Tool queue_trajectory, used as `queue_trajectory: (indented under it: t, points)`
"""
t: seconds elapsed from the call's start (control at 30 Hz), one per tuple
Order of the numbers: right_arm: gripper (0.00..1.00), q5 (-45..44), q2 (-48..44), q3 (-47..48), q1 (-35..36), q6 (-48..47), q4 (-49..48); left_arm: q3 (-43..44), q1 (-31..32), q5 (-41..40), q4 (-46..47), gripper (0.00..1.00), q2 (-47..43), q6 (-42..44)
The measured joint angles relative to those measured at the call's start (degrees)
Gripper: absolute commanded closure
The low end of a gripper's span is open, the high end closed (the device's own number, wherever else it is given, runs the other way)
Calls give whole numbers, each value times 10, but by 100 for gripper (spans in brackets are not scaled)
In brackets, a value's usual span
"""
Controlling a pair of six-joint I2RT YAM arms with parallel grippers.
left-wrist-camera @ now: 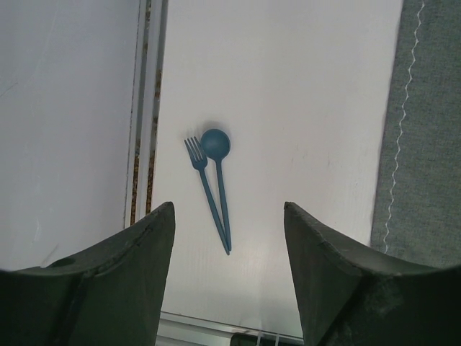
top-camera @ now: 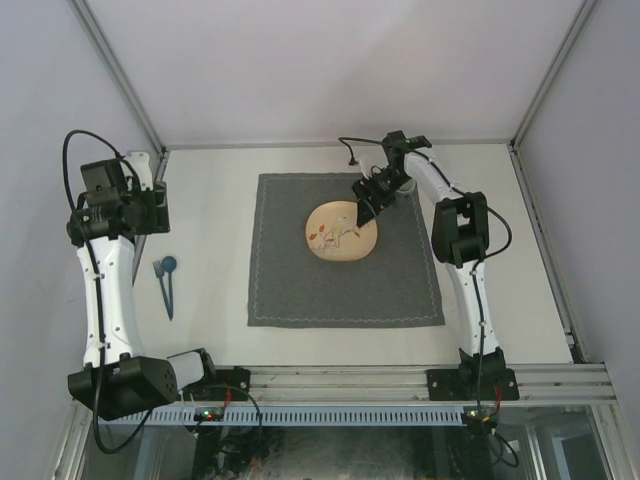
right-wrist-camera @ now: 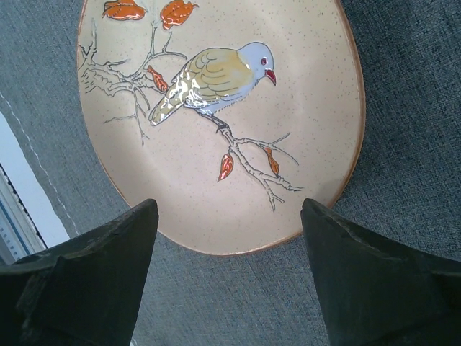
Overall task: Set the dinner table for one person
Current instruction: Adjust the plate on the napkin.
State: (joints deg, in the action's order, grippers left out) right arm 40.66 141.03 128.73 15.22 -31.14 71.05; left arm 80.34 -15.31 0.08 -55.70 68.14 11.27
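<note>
The dinner table [top-camera: 210, 190] is a large off-white surface with a square dark grey stitched placemat [top-camera: 345, 290] at its middle. A cream plate [top-camera: 335, 240] with a painted bird and orange leaves lies on the mat's far half. My right gripper [top-camera: 362, 208] hovers open over the plate's far right rim; in its wrist view the plate [right-wrist-camera: 216, 122] lies just beyond the empty right gripper [right-wrist-camera: 229, 203]. A blue fork [left-wrist-camera: 205, 184] and blue spoon [left-wrist-camera: 218, 162] lie side by side on the bare table, left of the mat. My left gripper [left-wrist-camera: 229, 207] stands open above them, holding nothing.
Metal rails edge the table: one along the near side [top-camera: 400, 380] and one on the left [left-wrist-camera: 144, 108], close to the cutlery [top-camera: 165, 285]. Pale walls enclose the left, back and right. The mat's stitched left edge [left-wrist-camera: 396, 144] shows at the right of the left wrist view.
</note>
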Motion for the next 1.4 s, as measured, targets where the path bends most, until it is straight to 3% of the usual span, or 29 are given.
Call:
queue_trajectory:
  t: [0.43,1.4]
  points:
    - [20,2,0,1,-3,-2,1,0,0,-12,-6,34,0,4]
    - [19,3,12,-4,95,11,-9,0,0,-14,-5,35,-6,14]
